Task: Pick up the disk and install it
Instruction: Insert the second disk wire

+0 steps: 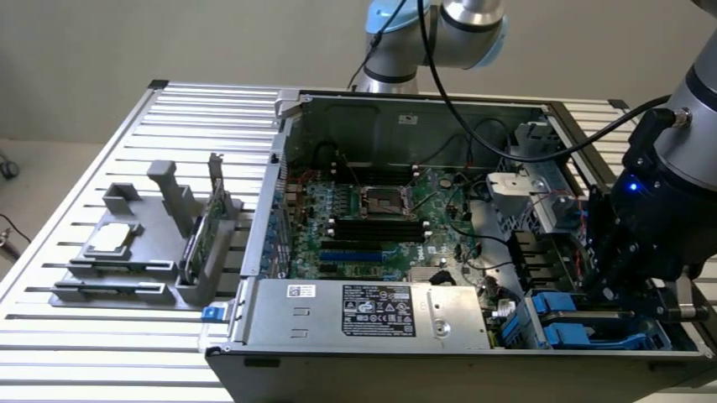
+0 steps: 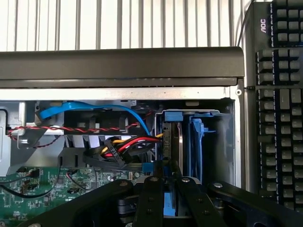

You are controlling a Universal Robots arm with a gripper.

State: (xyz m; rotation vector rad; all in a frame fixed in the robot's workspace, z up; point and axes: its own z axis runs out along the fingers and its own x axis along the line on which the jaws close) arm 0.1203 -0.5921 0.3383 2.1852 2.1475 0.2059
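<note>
The disk (image 2: 171, 137) stands on edge in the drive bay (image 2: 191, 113) of the open computer case, with its blue rail showing at its end and between my fingers. My gripper (image 2: 166, 169) is shut on the disk's near edge, one black finger on each flat side. In the exterior view the gripper (image 1: 607, 290) reaches down into the case's corner nearest the camera on the exterior view's right, just above the blue drive bay (image 1: 583, 334). Most of the disk's body is hidden inside the bay.
A second blue carrier (image 2: 196, 142) sits right beside the disk. Red, yellow and blue cables (image 2: 128, 144) crowd the bay's other side. The grey power-supply box (image 1: 370, 311) and motherboard (image 1: 370, 218) fill the case. A grey parts stand (image 1: 134, 252) holds a processor chip (image 1: 112, 239). A keyboard (image 2: 279, 94) lies outside the case.
</note>
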